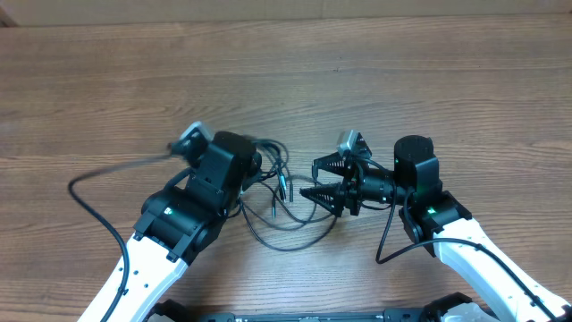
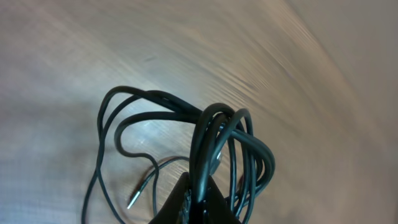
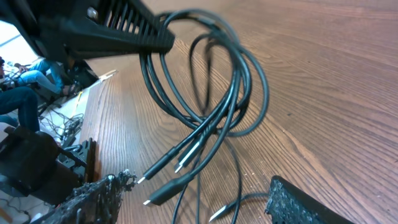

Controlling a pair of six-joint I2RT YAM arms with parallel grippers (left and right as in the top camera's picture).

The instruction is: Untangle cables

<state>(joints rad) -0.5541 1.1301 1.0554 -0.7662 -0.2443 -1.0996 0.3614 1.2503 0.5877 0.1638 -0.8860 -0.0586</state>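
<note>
The cables are a tangle of thin black cords lying between my two grippers, with one loop trailing toward the front. My left gripper is shut on the bundle. In the left wrist view its dark fingers pinch the looped cables, and a loose plug tip dangles above the wood. My right gripper stands open just right of the tangle. In the right wrist view its fingers are wide apart around several dangling plug ends, gripping none of them, while the left gripper holds the cables up.
The wooden table stretches far behind the arms. A thicker black arm cable curves out at the left, and another hangs beside the right arm. Beyond the table edge are people and equipment.
</note>
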